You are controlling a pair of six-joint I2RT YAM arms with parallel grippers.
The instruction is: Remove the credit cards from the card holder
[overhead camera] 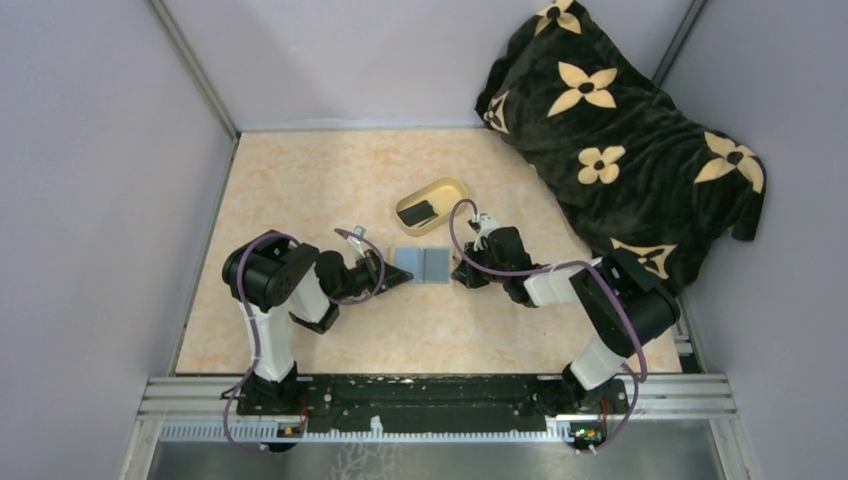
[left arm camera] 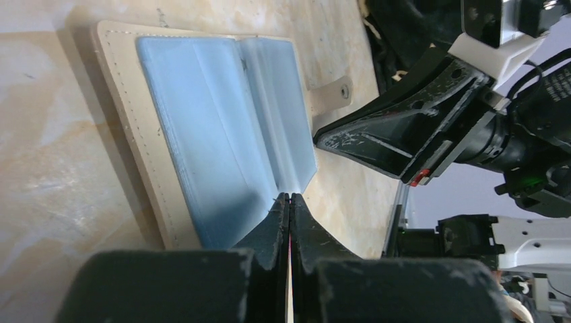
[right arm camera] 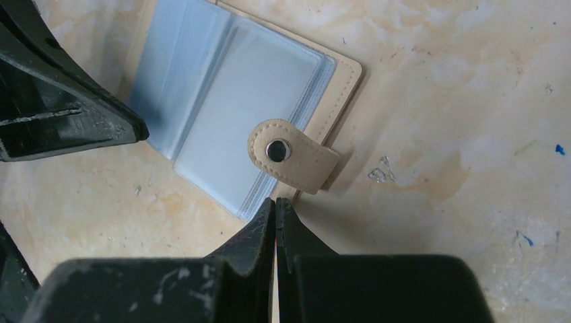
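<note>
The card holder (overhead camera: pixel 424 265) lies open and flat on the table between both grippers, blue-grey sleeves up, with its tan tab (right arm camera: pixel 293 155) folded over the right edge. Black credit cards lie in the oval cream dish (overhead camera: pixel 455 186) behind it. My left gripper (left arm camera: pixel 289 198) is shut, its tips over the front of the holder's left half. My right gripper (right arm camera: pixel 275 202) is shut too, its tips at the holder's right edge (right arm camera: pixel 222 101) just under the tab. Nothing shows between either pair of fingers.
A black blanket with cream flowers (overhead camera: pixel 620 130) is piled at the back right, close to the right arm. Grey walls enclose the table on three sides. A metal rail (overhead camera: pixel 440 395) runs along the near edge.
</note>
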